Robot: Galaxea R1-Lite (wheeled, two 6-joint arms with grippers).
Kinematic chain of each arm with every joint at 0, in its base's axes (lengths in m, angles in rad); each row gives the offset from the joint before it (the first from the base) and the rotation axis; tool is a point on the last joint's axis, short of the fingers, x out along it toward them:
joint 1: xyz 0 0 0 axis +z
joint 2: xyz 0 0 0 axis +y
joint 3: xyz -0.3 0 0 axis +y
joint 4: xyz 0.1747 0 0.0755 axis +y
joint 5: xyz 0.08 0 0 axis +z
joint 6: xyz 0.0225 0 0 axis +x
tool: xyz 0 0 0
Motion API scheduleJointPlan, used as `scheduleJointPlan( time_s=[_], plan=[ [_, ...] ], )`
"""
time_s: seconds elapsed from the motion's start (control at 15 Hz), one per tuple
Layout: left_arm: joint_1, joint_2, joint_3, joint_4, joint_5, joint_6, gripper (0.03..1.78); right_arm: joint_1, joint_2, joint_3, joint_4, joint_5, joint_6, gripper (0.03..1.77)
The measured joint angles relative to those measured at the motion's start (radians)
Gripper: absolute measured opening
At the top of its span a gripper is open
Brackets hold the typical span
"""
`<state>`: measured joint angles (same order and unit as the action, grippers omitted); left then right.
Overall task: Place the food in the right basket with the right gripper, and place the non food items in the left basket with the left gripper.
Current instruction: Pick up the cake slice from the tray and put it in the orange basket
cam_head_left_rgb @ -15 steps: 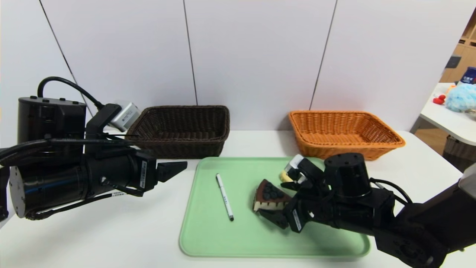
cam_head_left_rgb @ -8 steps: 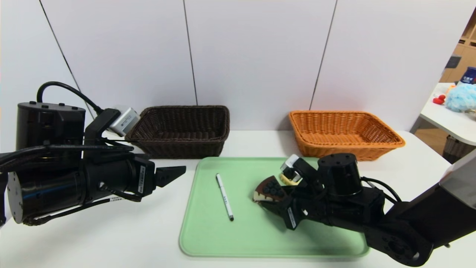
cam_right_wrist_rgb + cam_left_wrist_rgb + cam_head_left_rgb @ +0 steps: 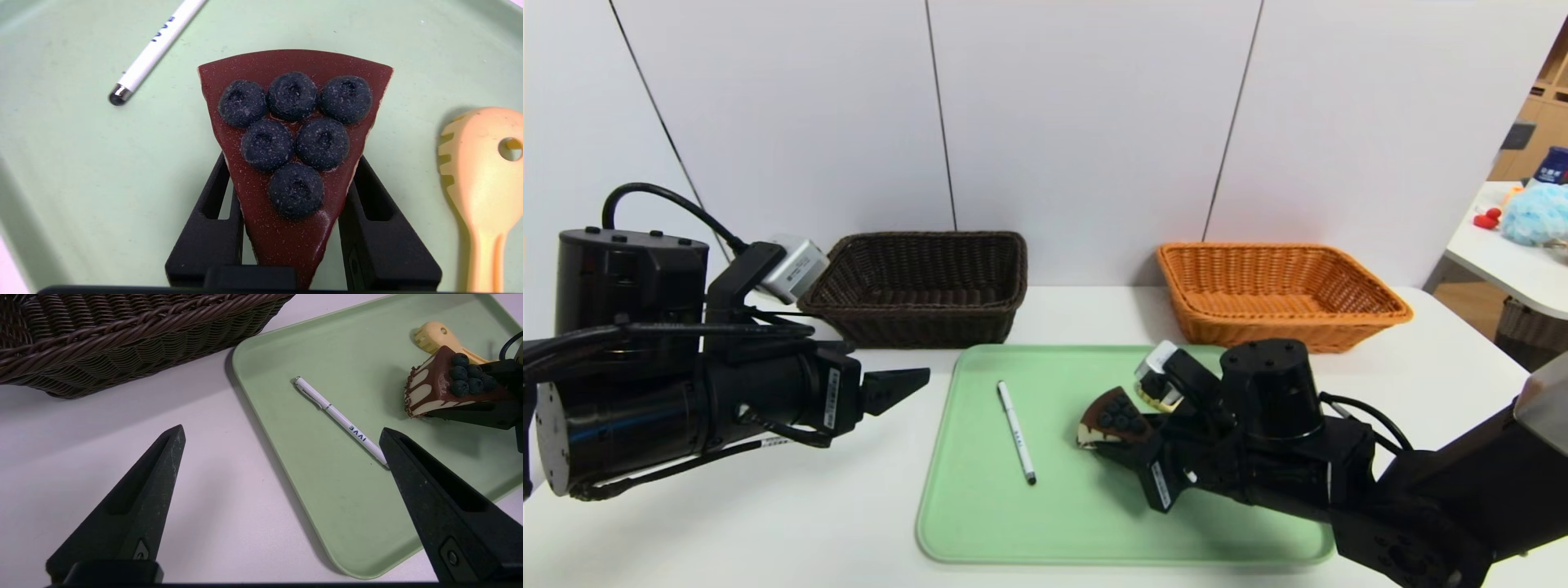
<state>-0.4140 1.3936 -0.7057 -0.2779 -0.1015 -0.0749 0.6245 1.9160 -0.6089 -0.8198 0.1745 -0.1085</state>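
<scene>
Now your right gripper [image 3: 288,228] is clenched on the blueberry-topped chocolate cake wedge [image 3: 292,134]; your left gripper [image 3: 282,498] hangs released beside the green tray [image 3: 980,523]. Next, lift it clear and carry it over to the orange woven wicker basket [image 3: 1278,290].

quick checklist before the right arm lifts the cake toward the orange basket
1. Right gripper shut on the cake wedge, a finger on each slanted side: ok.
2. Grip depth: fingers clamp only the narrow tip half, the wide end overhangs: cannot tell if it will hold.
3. Slotted spoon lies beside the cake, apart from the fingers: ok.
4. Pen lies on the green tray, apart from the cake: ok.
5. Orange basket has room inside, nothing seen in it: ok.
6. Left gripper open, hovering off the tray near the dark brown basket, out of the path: ok.
</scene>
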Motion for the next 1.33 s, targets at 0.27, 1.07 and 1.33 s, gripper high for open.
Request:
scheduleJointPlan(
  time_s=[0.27,1.07,1.33],
  plan=[
    [0.0,-0.005,0.002,-0.001,0.0,0.0,1.69,0.019,-0.028,-0.03,-0.002,-0.048,0.006,0.64],
    [0.0,-0.001,0.069,-0.043,-0.041,0.001,1.69,-0.153,-0.076,-0.413,0.002,-0.299,0.092,0.61],
    [0.0,0.001,0.075,-0.047,-0.047,0.002,1.69,-0.187,-0.086,-0.445,0.04,-0.424,0.1,0.61]
  ],
)
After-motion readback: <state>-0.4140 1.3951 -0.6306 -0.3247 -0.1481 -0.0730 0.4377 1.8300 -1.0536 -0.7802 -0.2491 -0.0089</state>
